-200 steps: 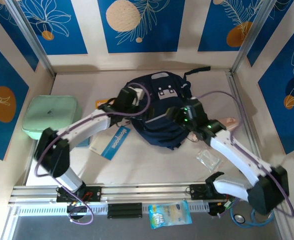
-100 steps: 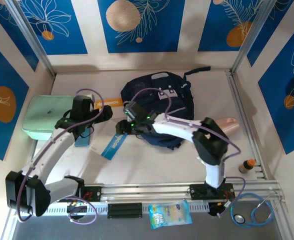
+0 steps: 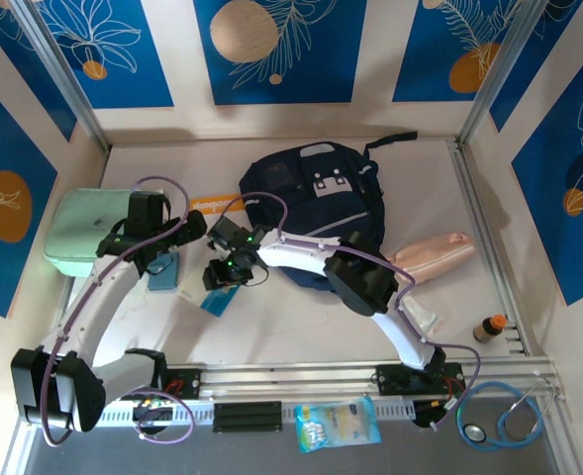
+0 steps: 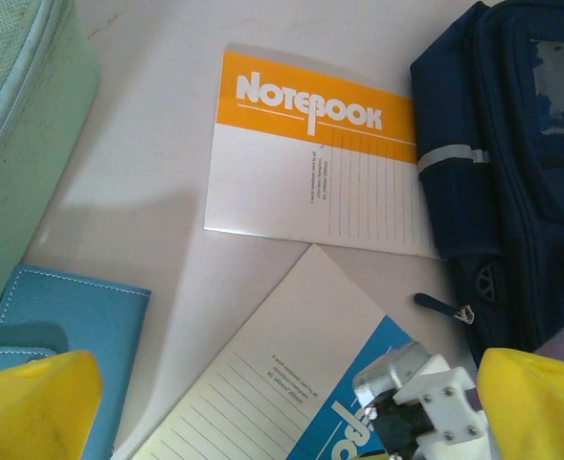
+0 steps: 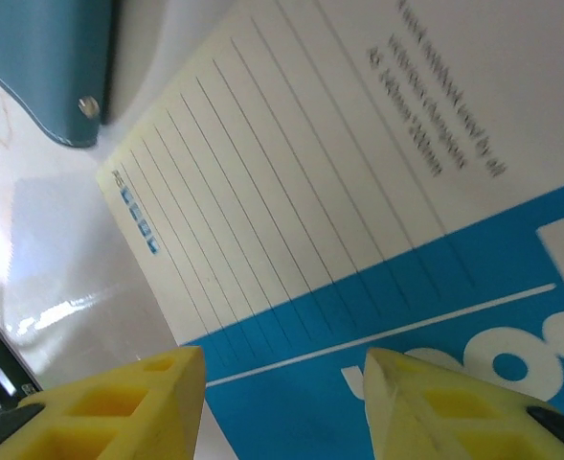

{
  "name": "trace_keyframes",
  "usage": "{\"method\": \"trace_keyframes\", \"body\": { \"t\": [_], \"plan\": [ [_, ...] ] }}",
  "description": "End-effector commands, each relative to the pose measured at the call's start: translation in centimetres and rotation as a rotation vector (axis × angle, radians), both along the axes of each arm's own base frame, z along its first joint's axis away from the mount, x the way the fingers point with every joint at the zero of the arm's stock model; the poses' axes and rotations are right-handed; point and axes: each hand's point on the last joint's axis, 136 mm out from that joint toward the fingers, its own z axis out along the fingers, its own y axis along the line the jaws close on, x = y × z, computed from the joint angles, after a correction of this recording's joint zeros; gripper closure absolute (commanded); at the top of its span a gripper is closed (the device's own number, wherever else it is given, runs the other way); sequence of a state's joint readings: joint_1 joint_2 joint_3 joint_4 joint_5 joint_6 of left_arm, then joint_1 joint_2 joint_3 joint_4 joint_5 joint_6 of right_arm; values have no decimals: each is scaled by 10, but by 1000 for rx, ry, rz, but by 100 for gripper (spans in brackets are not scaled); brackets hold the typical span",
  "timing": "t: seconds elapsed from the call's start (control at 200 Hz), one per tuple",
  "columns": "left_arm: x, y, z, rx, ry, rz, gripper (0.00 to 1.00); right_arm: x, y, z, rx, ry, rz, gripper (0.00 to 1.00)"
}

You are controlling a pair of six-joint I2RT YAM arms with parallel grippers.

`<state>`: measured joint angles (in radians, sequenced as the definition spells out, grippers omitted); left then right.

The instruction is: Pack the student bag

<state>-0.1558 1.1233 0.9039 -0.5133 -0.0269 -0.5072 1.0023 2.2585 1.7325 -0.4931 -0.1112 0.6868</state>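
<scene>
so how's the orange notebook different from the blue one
The orange notebook has an orange title band, the blue notebook a blue one. The blue one lies askew to the orange one. The right claw is over the blue one, not the orange. Both covers are white and lined.

Both arms reach left of the student bag [image 3: 321, 198], the left pincer [image 4: 286, 383] spread wide, the right pincer [image 5: 282, 374] pointing down, jaws partly apart.

1. Bare table [image 3: 291, 332] lies open between the blue notebook [image 3: 215, 301] and the near rail [image 3: 301, 374].
2. The right arm [image 3: 296, 252] stretches across the student bag [image 3: 316, 198] front, blocking that side.
3. The mint case [image 3: 98, 230], teal wallet [image 3: 162, 270] and orange notebook [image 3: 212, 205] crowd the left.
</scene>
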Motion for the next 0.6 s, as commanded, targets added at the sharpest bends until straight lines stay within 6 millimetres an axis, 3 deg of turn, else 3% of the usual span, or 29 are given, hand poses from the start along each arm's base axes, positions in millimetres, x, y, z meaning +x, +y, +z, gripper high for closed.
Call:
{"method": "trace_keyframes", "body": {
  "t": [0.0,0.12,0.25,0.345,0.41,0.595],
  "plan": [
    [1,0,0,-8,15,-9,0,-15,-11,-6,-48,71,39,52],
    [0,-2,-7,-13,38,-19,0,-25,-34,-16,-109,113,57,53],
    [-4,-7,-15,-15,64,-61,0,-32,-75,-24,-209,100,35,54],
    [-10,-13,-24,-33,91,-98,0,-27,-107,-24,-272,46,-2,54],
    [-14,-21,-32,-65,113,-133,0,-21,-116,-15,-258,15,-18,55],
    [-29,-49,-59,-168,199,-240,0,11,-115,36,-92,-94,-153,55]
  ]
}}
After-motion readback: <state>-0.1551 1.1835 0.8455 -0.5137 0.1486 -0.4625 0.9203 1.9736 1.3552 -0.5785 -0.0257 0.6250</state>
